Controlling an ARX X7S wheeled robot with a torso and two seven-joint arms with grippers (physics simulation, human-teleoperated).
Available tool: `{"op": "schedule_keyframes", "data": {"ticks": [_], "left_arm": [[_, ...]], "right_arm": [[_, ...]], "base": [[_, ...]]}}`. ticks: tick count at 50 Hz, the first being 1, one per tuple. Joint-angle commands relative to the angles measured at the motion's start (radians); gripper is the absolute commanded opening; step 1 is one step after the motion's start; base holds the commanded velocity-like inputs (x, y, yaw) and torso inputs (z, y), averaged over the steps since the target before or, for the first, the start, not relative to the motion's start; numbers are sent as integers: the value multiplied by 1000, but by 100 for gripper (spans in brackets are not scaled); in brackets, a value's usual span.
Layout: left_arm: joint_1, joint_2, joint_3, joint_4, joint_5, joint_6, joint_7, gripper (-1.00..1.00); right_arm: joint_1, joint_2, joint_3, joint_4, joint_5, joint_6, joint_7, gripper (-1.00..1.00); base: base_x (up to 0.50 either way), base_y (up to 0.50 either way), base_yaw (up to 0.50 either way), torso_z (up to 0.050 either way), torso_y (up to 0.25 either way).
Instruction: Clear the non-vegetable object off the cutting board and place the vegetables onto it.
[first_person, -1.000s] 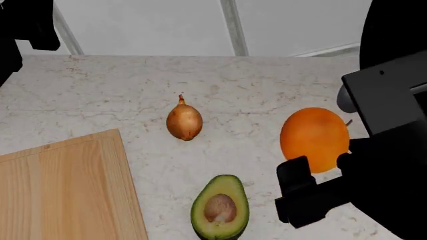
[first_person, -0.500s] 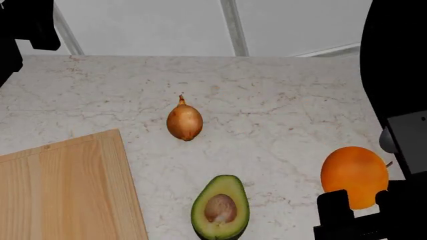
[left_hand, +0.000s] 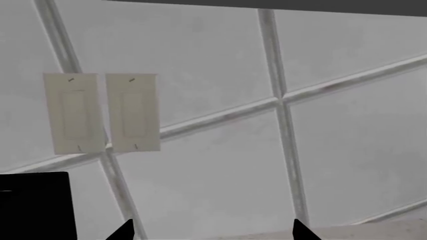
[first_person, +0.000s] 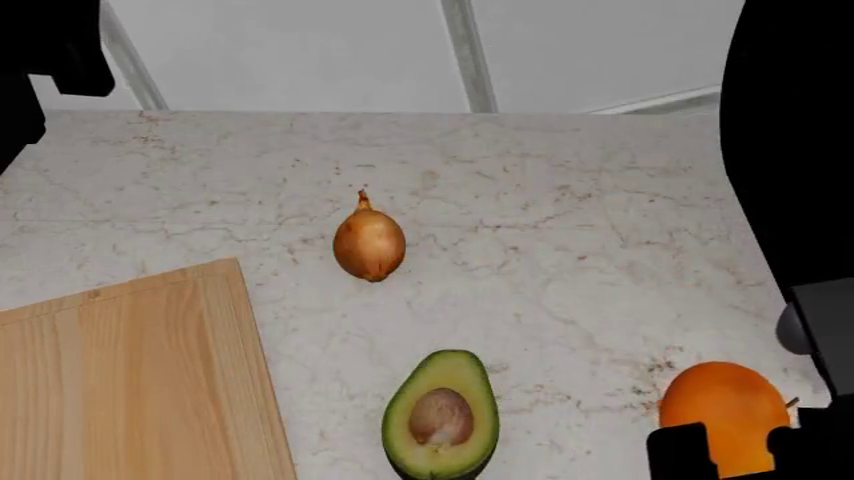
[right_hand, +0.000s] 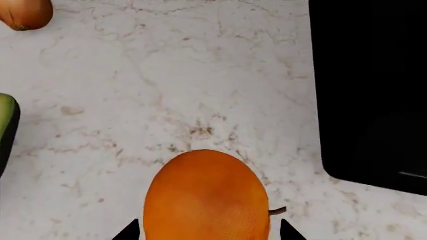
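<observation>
Orange fruit (first_person: 722, 418) has slid further toward five o'clock on the counter (first_person: 534, 200), carried between the closed right end effector's (right_hand: 208, 231) fingers. Onion (first_person: 368, 243) and avocado (first_person: 441, 415) haven't budged, both off the cutting board (first_person: 134, 380). Left end effector (left_hand: 210, 231) gapes wide, empty.

Kitchen: marble counter (first_person: 561, 200), tiled wall (left_hand: 213, 100).

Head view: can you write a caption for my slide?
Right hand around the orange on the marble counter, with onion and halved avocado beside the bare cutting board.
</observation>
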Motion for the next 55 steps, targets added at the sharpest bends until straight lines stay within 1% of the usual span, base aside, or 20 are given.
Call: {"op": "schedule_keyframes", "data": {"ticks": [1, 8, 13, 18, 29, 34, 39, 40, 42, 43, 44, 46, 47, 48, 49, 55], "left_arm": [[-6, -7, -4, -3, -4, 0, -1, 100], [-12, -8, -8, -9, -6, 0, -2, 100], [-21, -7, -5, -12, -8, -1, -2, 100], [-22, -6, -6, -4, -15, -7, -5, 100], [-8, -11, -4, -6, -15, 4, -5, 100], [-5, -13, -4, -5, -17, 5, -5, 100], [-7, -16, -7, -2, -21, 2, -6, 100], [-6, -17, -7, -2, -22, 4, -6, 100], [-3, -19, -5, -6, -20, 11, -4, 100], [0, -21, -3, -7, -18, 16, -2, 100], [0, -20, -4, -8, -19, 14, -3, 100], [1, -21, -5, -6, -20, 13, -4, 100], [0, -21, -6, -6, -21, 12, -5, 100], [1, -21, -6, -6, -21, 13, -5, 100], [2, -21, -5, -7, -21, 14, -5, 100], [-4, -22, 1, -13, -21, 17, -4, 100]], "right_arm": [[16, 6, 7, 1, -4, 7, -6, 100], [124, -15, -9, 2, 60, 69, 57, 100], [278, -49, -44, -13, 182, 131, 160, 100], [377, -95, -89, -15, 264, 157, 234, 100], [450, -175, -134, -17, 330, 137, 292, 100], [474, -229, -152, 11, 332, 132, 287, 100], [520, -283, -199, 78, 333, 142, 311, 100], [515, -293, -188, 79, 321, 132, 297, 100], [516, -307, -202, 96, 330, 126, 304, 100], [531, -317, -232, 117, 335, 142, 324, 100], [525, -319, -223, 120, 341, 125, 321, 100], [550, -333, -259, 161, 377, 116, 362, 100], [548, -341, -255, 174, 387, 92, 366, 100], [576, -341, -313, 206, 433, 106, 428, 100], [572, -358, -296, 210, 403, 106, 396, 100], [618, -413, -320, 312, 415, 85, 405, 100]], "base": [[0, 0, 0, 0, 0], [0, 0, 0, 0, 0], [0, 0, 0, 0, 0], [0, 0, 0, 0, 0], [0, 0, 0, 0, 0], [0, 0, 0, 0, 0], [0, 0, 0, 0, 0], [0, 0, 0, 0, 0], [0, 0, 0, 0, 0], [0, 0, 0, 0, 0], [0, 0, 0, 0, 0], [0, 0, 0, 0, 0], [0, 0, 0, 0, 0], [0, 0, 0, 0, 0], [0, 0, 0, 0, 0], [0, 0, 0, 0, 0]]}}
